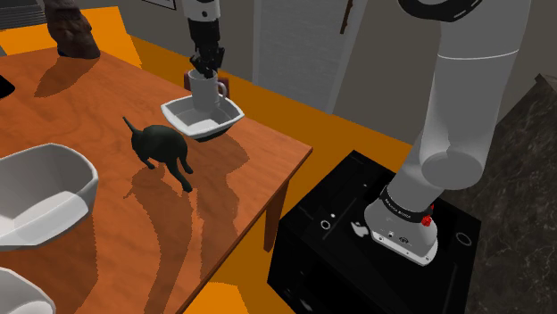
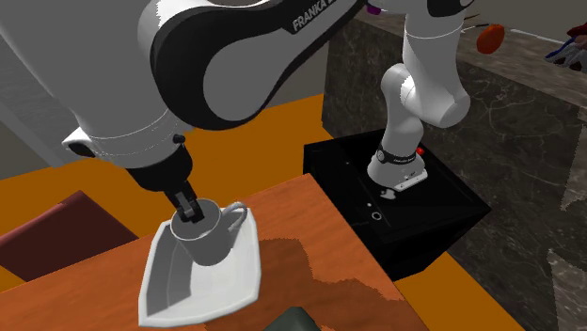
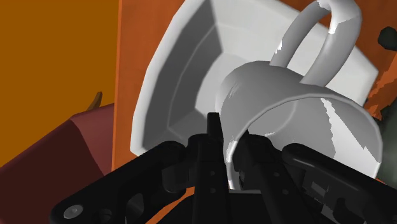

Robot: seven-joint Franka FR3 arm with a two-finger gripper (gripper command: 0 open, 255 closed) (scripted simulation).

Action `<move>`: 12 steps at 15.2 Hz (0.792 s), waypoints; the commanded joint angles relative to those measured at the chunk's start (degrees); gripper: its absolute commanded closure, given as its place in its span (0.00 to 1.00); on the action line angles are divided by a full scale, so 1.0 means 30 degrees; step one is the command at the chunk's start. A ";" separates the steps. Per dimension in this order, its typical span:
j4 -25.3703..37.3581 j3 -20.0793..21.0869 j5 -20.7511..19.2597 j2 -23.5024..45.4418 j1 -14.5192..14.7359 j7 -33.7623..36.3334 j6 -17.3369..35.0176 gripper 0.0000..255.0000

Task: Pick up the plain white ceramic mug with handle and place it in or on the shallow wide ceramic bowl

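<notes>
So it's an orange-brown wooden table [image 1: 241, 169]. Near its far corner sits a shallow white bowl [image 1: 207, 131] with squarish sides. Just beside that, more toward the middle, stands a dark dog figurine [image 1: 161, 147]. A deep white bowl [image 1: 45, 192] is over at the shoulder view's left edge, with another white dish [image 1: 18, 290] below it. A brown lump [image 1: 73, 31] is at the far end, can't tell what it is.

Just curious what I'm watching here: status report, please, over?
Gripper shut on white mug at its rim. Mug low inside white bowl. Dark dog figure beside the bowl, apart from it.
</notes>
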 commanded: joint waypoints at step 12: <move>-0.0776 -0.0026 -0.0037 0.0209 -0.0023 0.0001 0.0995 0.00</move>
